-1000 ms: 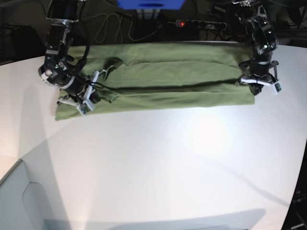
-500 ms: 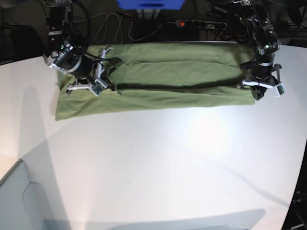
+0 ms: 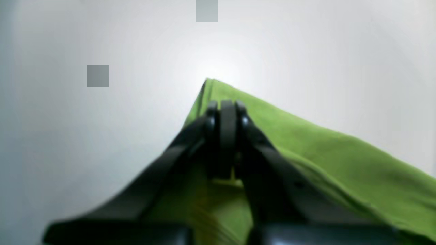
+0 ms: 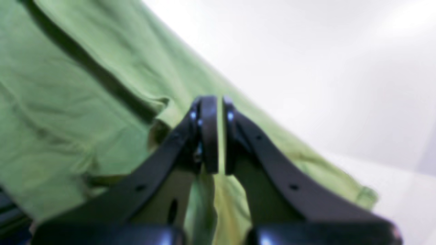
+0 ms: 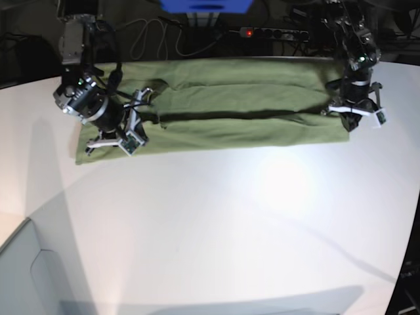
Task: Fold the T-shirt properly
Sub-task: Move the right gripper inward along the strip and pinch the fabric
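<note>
1. The T-shirt (image 5: 223,108) lies along the far edge of the table (image 5: 230,230), folded lengthwise
2. The left gripper (image 3: 224,112) and the right gripper (image 4: 213,114) are each clamped on cloth at opposite ends
3. Lengthwise fold appears underway; next, the left gripper must release its cloth
</note>
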Tool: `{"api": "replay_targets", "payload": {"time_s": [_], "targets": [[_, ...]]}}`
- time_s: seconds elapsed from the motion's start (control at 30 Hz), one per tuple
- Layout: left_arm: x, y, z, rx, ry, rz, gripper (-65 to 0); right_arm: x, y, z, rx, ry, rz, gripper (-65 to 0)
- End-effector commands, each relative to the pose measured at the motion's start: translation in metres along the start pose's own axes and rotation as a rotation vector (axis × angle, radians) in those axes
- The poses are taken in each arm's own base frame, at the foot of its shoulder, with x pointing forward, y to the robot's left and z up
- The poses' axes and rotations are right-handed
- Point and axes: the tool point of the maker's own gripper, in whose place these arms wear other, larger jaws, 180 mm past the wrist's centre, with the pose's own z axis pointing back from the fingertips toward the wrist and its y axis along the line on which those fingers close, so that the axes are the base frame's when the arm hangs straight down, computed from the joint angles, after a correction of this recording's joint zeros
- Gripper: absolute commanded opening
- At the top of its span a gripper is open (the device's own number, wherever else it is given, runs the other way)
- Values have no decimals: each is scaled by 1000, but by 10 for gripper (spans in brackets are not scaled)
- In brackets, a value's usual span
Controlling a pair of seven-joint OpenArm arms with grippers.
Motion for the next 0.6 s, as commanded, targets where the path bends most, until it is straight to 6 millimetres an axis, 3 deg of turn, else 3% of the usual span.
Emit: {"api": "replay_targets", "payload": {"time_s": [0.0,0.17,0.33,0.57], "targets": [[14,0,2,-4,-45,-10,-650,10,-3,-2,8,-41,1,-649],[14,0,2,-4,-45,-10,-650,-10,5,-16,55,9,-41,-649],[14,0,2,-4,-45,-12,-650,-24,39,-22,142,41,-38,-649],[14,-1,1,-10,-38,-22,-650,-31,44,-20,148,55,-50,-649]]}}
